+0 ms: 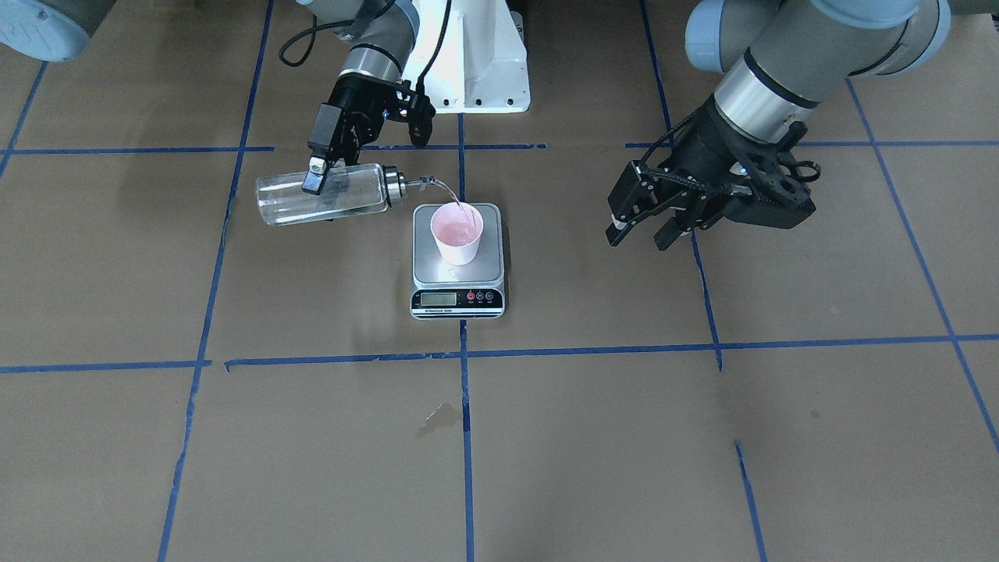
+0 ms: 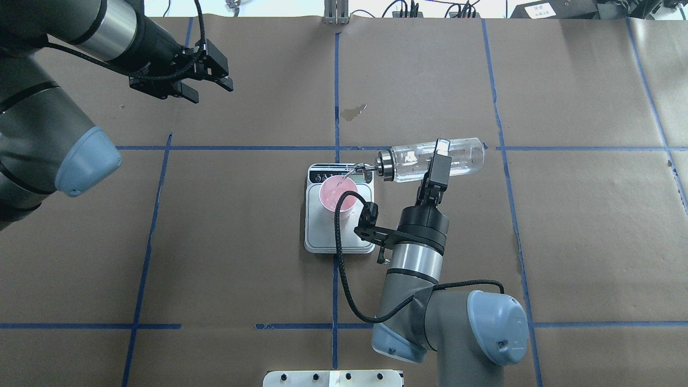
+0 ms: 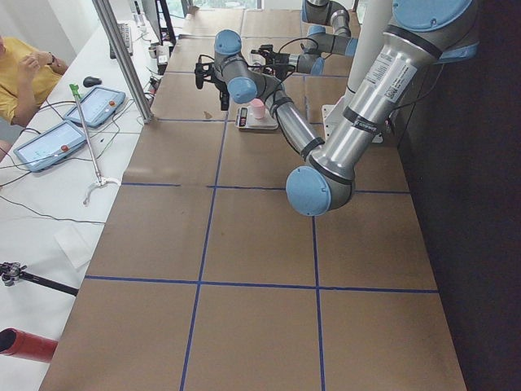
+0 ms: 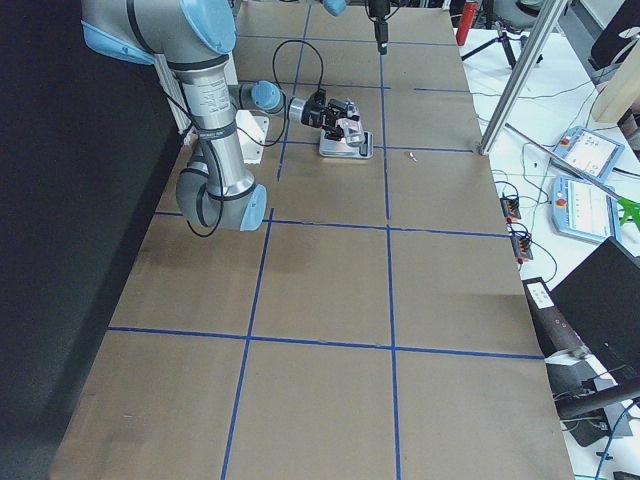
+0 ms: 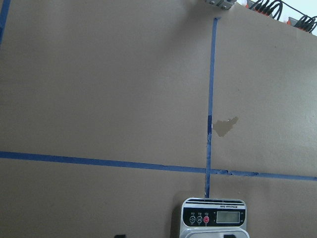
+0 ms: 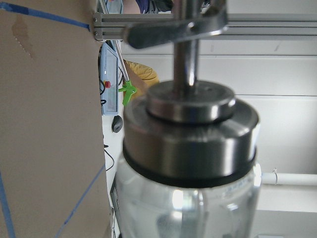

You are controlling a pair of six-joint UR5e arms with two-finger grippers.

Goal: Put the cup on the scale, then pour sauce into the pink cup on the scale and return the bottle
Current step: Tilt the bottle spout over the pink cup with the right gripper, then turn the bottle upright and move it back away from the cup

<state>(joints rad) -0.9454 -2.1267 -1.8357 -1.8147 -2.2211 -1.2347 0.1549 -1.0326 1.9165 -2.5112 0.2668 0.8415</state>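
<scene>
One step is done and the second is under way: the cup (image 1: 457, 232) stands on the scale (image 1: 425, 265) near the middle of the worktop (image 1: 312, 453), taking a thin stream of sauce (image 1: 446, 187) from the bottle (image 1: 359, 191). The right gripper (image 1: 320, 183) clamps the bottle almost level just beside the cup. Returning the bottle remains, and the left gripper (image 1: 640, 238) hangs empty toward the far edge, fingers apart.

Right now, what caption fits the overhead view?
The right arm's fingers tip the bottle, pouring sauce into the pink cup on the scale.

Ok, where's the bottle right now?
In the overhead view, the bottle is held sideways in the right gripper, just right of the scale, pouring into the cup.
</scene>
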